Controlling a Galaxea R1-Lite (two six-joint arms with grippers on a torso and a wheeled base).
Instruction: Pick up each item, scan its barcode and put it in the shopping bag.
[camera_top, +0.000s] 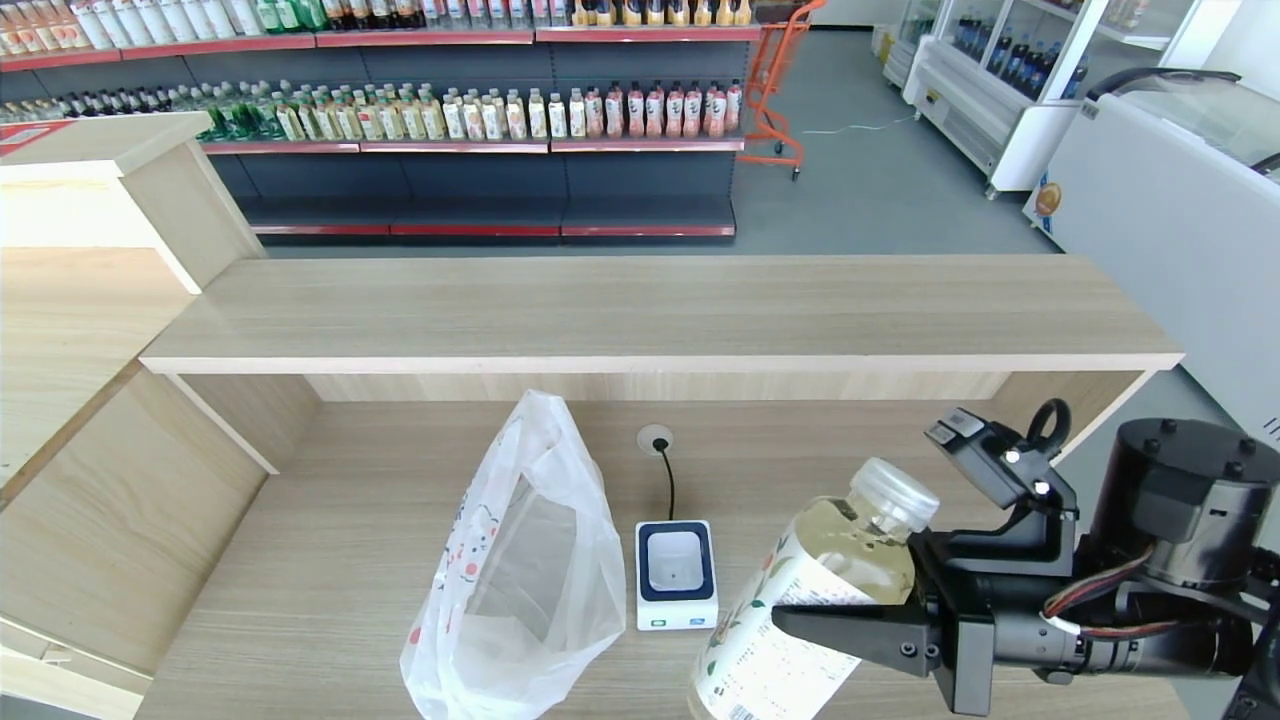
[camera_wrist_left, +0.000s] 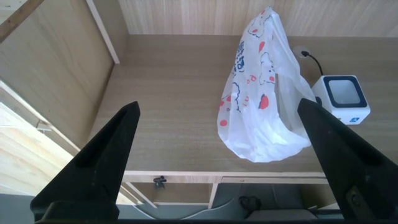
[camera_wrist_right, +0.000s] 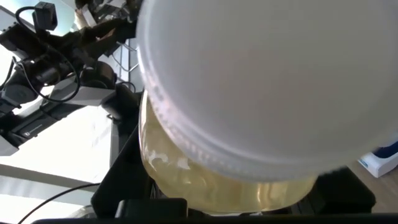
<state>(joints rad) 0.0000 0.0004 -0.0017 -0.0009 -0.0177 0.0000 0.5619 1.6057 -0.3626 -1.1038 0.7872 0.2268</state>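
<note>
While the bottle (camera_top: 850, 545) hangs tilted in the right gripper (camera_top: 845, 605), in the head view, the step in hand looks like the scan; the fingers pinch it across its labelled body, cap pointing up and away, just to the right of the scanner (camera_top: 676, 573) and above the counter (camera_top: 300, 600). The shopping bag (camera_top: 520, 570) stands open-mouthed just left of the scanner, so bagging is not yet done. The next move probably calls for carrying the bottle left over the scanner's window and turning it so the barcode (camera_top: 740, 712), at the label's lower edge, faces down onto the glass. The label is white with a leafy, flowery print; its writing is too small to read.

From the left wrist view, the left gripper (camera_wrist_left: 217, 155) hangs empty above the counter's near edge, its fingers (camera_wrist_left: 106, 162) spread wide; the bag (camera_wrist_left: 264, 93) lies beyond them with red and blue cartoon marks, and what lettering it has cannot be made out; the scanner (camera_wrist_left: 342, 96) sits beside it, cable trailing to the back wall.

From the right wrist view, the bottle's pale ribbed cap (camera_wrist_right: 267, 81) looms close, yellowish liquid (camera_wrist_right: 205, 180) below it; dark fingers (camera_wrist_right: 124, 180) press on either side; no writing is legible.
</note>
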